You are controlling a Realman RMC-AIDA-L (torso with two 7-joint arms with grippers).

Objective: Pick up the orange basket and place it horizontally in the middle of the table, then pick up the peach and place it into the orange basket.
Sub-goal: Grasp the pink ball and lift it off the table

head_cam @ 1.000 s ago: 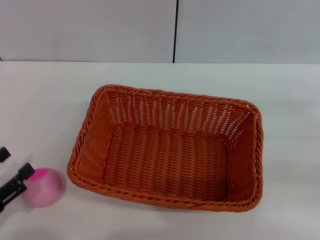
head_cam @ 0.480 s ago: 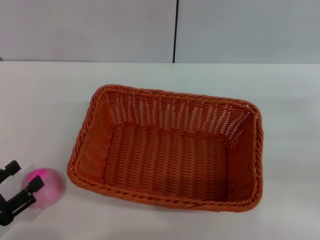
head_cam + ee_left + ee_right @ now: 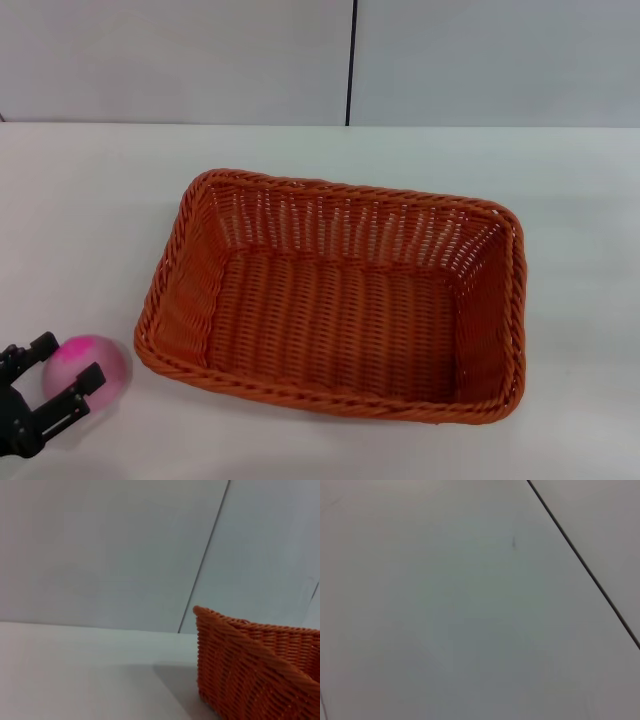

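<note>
Closing in on the peach (image 3: 88, 373), the left gripper (image 3: 58, 372) sits at the near left corner of the table (image 3: 80, 200). Over the last second it has dropped lower and slid forward: earlier its fingers were beside the fruit's left flank, now one black finger (image 3: 40, 348) shows at the far-left side of the fruit and the other (image 3: 82, 385) crosses its near side. Fingers apart, straddling the peach; contact not certain from the head view, and the fruit has not shifted or lifted.

Peach: on the tabletop, magenta patch facing up-left, just beside the near left corner of the orange basket (image 3: 340, 300) but apart from it.

Basket: unchanged across the frames, lying flat with its long side across the table, roughly central, empty. Placement step looks done, judging by how it lies.

Left wrist view: basket corner (image 3: 250, 670) and bare table only; own fingers not shown there.

Right gripper: out of sight in every view; its wrist camera shows only a plain pale surface with a dark seam.

Reading: the approach is finished and the grasp is next. The fruit is round, so a squeeze off its middle could roll it out.
</note>
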